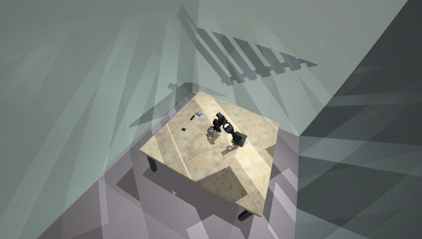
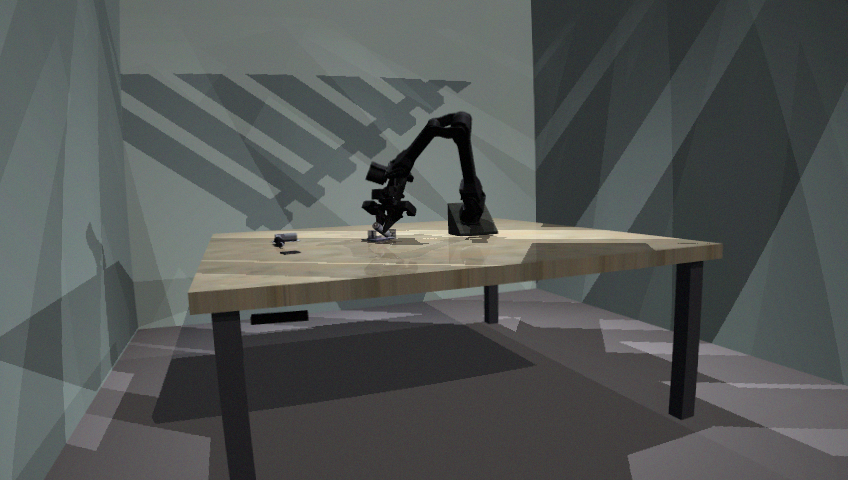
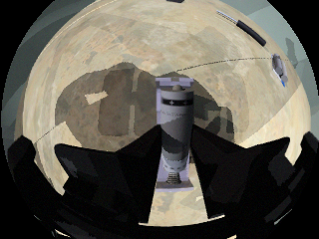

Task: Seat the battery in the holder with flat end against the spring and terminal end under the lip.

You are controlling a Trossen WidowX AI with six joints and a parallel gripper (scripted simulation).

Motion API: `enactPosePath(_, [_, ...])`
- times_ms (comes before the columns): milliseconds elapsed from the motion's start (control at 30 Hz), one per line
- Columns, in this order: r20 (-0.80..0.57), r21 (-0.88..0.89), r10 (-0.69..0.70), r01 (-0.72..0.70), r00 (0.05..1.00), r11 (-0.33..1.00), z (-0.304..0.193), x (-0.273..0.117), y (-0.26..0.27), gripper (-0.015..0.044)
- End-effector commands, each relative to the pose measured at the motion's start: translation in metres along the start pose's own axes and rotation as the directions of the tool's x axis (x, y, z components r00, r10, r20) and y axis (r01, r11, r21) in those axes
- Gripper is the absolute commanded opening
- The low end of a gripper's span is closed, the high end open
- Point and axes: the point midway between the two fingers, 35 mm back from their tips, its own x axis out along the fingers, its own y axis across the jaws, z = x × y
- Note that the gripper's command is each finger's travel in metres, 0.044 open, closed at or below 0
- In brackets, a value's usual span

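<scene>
The grey battery (image 3: 175,141) (image 2: 376,226) is between the fingers of my gripper (image 3: 175,128) (image 2: 383,230), which is shut on it over the holder. The pale lavender holder (image 3: 174,188) (image 2: 389,235) (image 1: 211,130) stands on the table. In the wrist view the battery lines up with the holder's length. Its terminal end, with the dark band, is beside the far end wall and looks raised; its flat end is at the coiled spring (image 3: 173,178). In the exterior view the battery looks tilted. Whether it touches the spring or lip is unclear, and the fingers hide part of the holder.
A dark-handled tool (image 1: 192,117) (image 3: 251,33) lies on the table away from the holder. A grey-white object (image 1: 198,113) (image 2: 285,236) (image 3: 279,69) lies beside it. A small dark flat block (image 1: 183,129) (image 2: 290,252) lies nearby. The arm's base (image 1: 240,139) (image 2: 471,226) is on the holder's other side.
</scene>
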Motion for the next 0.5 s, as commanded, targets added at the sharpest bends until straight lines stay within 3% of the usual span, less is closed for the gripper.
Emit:
enactPosePath(0, [0.0, 0.007, -0.002, 0.002, 1.0, 1.0, -0.0062, -0.0023, -0.0001, 0.0077])
enactPosePath(467, [-0.035, 0.012, -0.008, 0.009, 0.999, 1.0, -0.0116, -0.0035, -0.0014, 0.0077])
